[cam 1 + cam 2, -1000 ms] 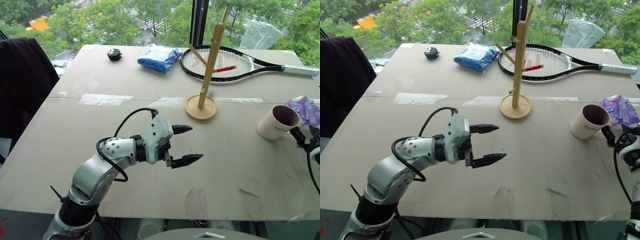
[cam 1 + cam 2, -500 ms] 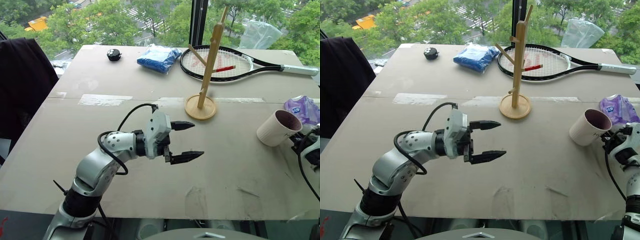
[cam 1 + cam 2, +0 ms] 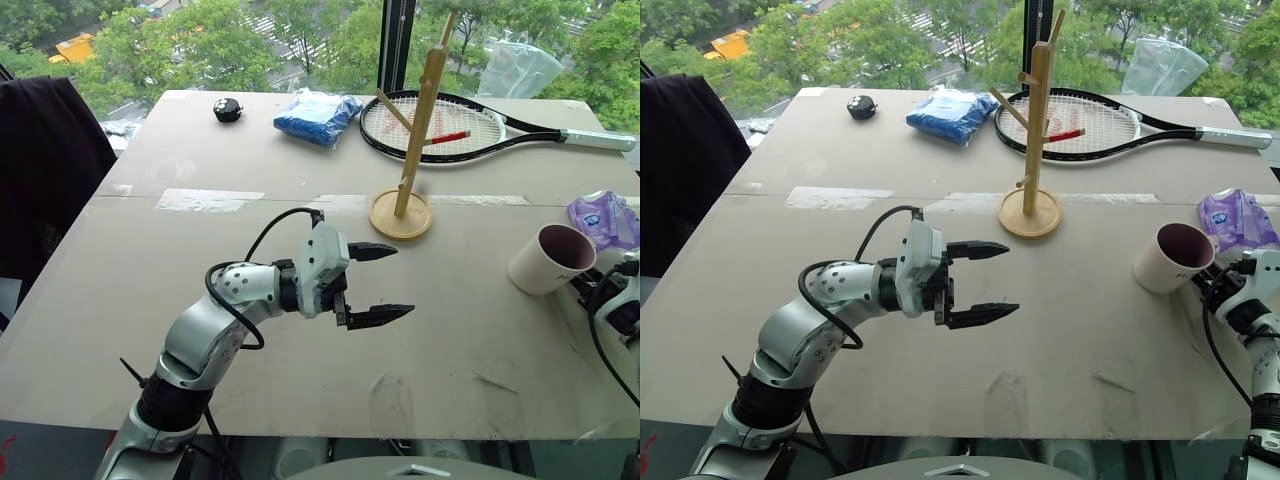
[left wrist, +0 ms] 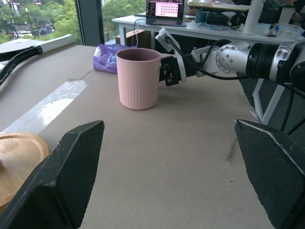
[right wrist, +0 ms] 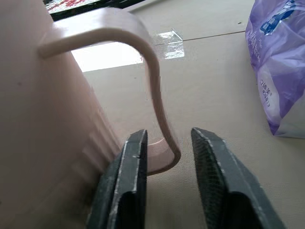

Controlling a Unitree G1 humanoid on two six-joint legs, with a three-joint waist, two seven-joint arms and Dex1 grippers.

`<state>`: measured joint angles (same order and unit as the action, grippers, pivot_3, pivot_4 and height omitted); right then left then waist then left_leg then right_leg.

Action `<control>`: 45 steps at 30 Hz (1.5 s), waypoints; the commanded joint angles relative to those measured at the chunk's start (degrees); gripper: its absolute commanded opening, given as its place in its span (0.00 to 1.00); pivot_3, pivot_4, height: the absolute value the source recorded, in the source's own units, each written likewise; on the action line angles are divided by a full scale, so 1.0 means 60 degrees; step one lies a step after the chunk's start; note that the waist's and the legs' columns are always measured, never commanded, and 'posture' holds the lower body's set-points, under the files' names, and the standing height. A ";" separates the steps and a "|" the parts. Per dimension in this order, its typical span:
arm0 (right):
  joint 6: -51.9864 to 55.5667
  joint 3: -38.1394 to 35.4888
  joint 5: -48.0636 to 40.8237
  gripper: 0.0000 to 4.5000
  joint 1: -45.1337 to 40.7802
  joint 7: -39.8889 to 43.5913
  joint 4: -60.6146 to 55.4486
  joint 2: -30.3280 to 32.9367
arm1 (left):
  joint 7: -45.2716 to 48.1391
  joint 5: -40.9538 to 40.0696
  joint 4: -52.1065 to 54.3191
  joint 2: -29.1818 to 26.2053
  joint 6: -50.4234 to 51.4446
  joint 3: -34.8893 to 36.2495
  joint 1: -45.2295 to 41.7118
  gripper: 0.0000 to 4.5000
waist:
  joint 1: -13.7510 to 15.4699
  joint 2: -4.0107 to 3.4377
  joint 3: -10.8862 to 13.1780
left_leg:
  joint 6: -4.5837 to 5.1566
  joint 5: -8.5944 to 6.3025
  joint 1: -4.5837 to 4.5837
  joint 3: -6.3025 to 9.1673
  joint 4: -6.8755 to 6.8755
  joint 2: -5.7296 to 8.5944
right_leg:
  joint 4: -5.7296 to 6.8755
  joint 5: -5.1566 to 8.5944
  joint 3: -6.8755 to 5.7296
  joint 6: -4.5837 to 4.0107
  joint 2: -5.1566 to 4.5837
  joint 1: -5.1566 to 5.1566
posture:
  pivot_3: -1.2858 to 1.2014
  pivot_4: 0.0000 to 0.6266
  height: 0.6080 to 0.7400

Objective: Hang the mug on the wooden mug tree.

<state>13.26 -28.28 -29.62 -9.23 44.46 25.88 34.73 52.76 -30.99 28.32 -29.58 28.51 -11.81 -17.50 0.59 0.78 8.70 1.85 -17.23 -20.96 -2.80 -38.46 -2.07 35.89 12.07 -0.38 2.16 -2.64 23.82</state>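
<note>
Fingers (image 5: 128, 186) straddle mug (image 5: 52, 109) handle (image 5: 157, 114)

The light wooden mug tree's (image 3: 415, 140) pole top is just below the upper edge; the cream ceramic mug's (image 3: 1172, 257) handle is hidden behind its body.

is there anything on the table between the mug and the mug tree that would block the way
Nothing visible does. The table between the mug and the wooden mug tree is bare; the racket lies behind the tree, the purple bag beyond the mug.
</note>
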 commanded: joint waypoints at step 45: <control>-0.1132 0.4442 0.2592 0.02 -0.5825 0.3474 -0.1178 0.2539 | -0.3224 -0.0902 0.0848 0.2343 -0.0259 0.1741 0.0017 1.00 | -0.0133 0.0004 0.0013 | -0.0001 0.0000 -0.0019 0.0010 -0.0013 0.0000 | -0.0007 -0.0004 -0.0005 0.0005 -0.0003 0.0008 | 0.52 0.24 1.00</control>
<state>10.29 -2.39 -15.47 -41.59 61.35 16.73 48.75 35.44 -34.12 29.33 -16.11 26.50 -2.13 -17.72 -0.21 0.81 8.78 1.84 -17.23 -21.08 -2.73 -38.54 -2.08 35.84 12.04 -0.41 2.19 -2.66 23.87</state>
